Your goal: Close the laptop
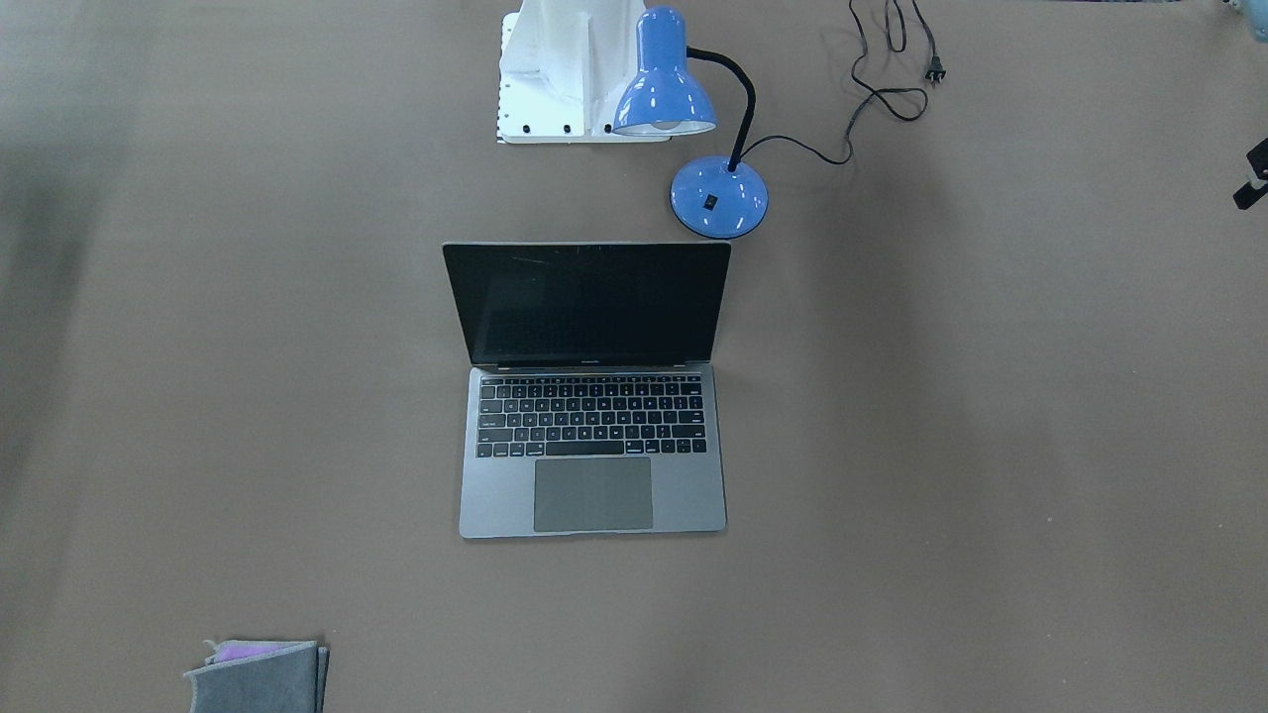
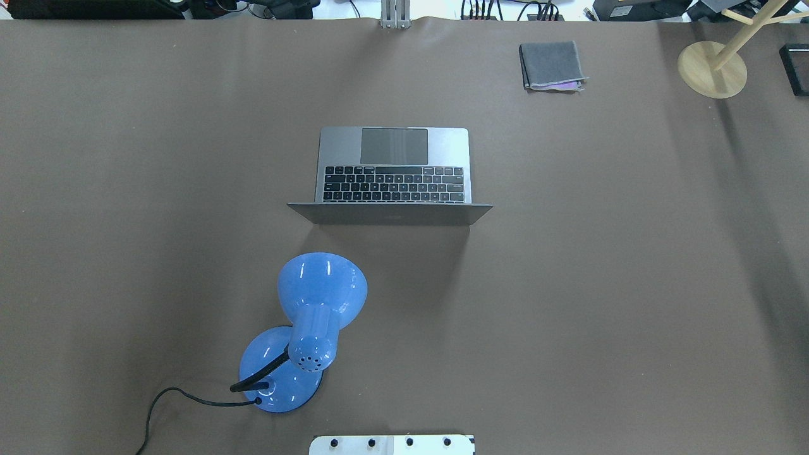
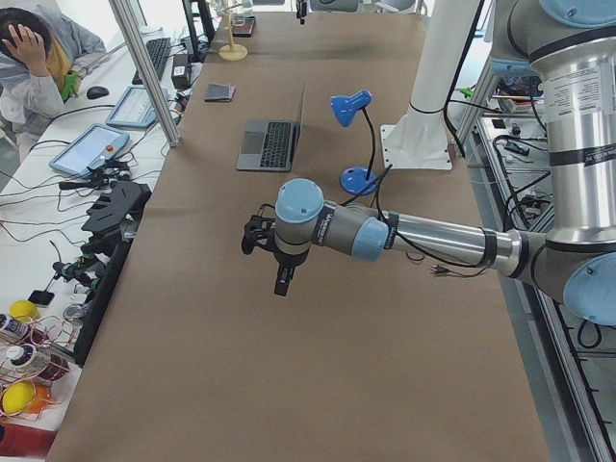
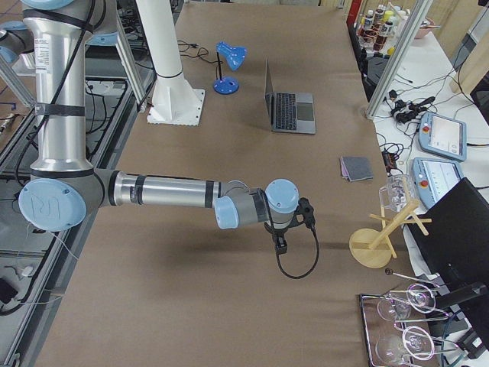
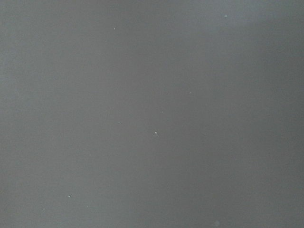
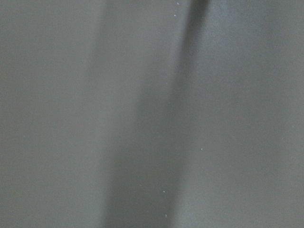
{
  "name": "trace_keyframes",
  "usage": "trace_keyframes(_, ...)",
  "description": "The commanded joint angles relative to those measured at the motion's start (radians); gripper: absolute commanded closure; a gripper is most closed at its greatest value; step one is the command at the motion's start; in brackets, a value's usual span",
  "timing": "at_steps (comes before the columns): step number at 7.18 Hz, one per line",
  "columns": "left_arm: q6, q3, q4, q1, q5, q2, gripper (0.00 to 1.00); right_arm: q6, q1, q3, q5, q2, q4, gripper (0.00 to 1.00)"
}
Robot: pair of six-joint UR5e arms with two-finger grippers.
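Note:
The laptop [image 1: 592,436] is open in the middle of the brown table, its screen dark and upright and its lid towards the robot. It also shows in the overhead view [image 2: 393,164] and small in both side views [image 3: 274,142] [image 4: 290,111]. My left gripper [image 3: 265,241] hangs over bare table far to the laptop's left. My right gripper [image 4: 298,218] hangs over bare table far to its right. Both show only in the side views, and both are open. Both wrist views show only table cover.
A blue desk lamp [image 2: 319,297] stands between the robot base [image 2: 392,444] and the laptop lid, its cord trailing left. A grey felt pouch [image 2: 551,65] and a wooden stand [image 2: 712,69] sit at the far right. A small black part [image 1: 1253,178] pokes in at the edge.

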Motion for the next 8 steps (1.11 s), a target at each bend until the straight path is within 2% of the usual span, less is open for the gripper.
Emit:
trace_keyframes(1,-0.175,-0.094,-0.013,0.109,-0.002,-0.004,0.03,0.28,-0.09,0.157,0.002,-0.033,0.065,0.0)
trace_keyframes(3,-0.495,-0.214,-0.008,0.269,0.0,-0.051,0.09,0.656,-0.275,0.373,-0.027,-0.034,0.065,0.03)
trace_keyframes(4,-0.635,-0.239,-0.006,0.336,0.005,-0.102,0.16,0.828,-0.378,0.459,-0.092,-0.025,0.063,0.17)
trace_keyframes(5,-0.785,-0.244,-0.006,0.408,0.005,-0.175,0.35,1.021,-0.49,0.521,-0.161,0.005,0.063,0.47)
trace_keyframes(6,-0.94,-0.256,-0.006,0.485,0.006,-0.244,0.74,1.195,-0.579,0.554,-0.192,0.069,0.062,0.87)
trace_keyframes(7,-1.067,-0.254,-0.005,0.547,0.011,-0.307,1.0,1.284,-0.651,0.562,-0.208,0.123,0.059,1.0)
trace_keyframes(8,-1.137,-0.244,0.0,0.609,0.017,-0.375,1.0,1.34,-0.726,0.56,-0.273,0.171,0.052,1.0)
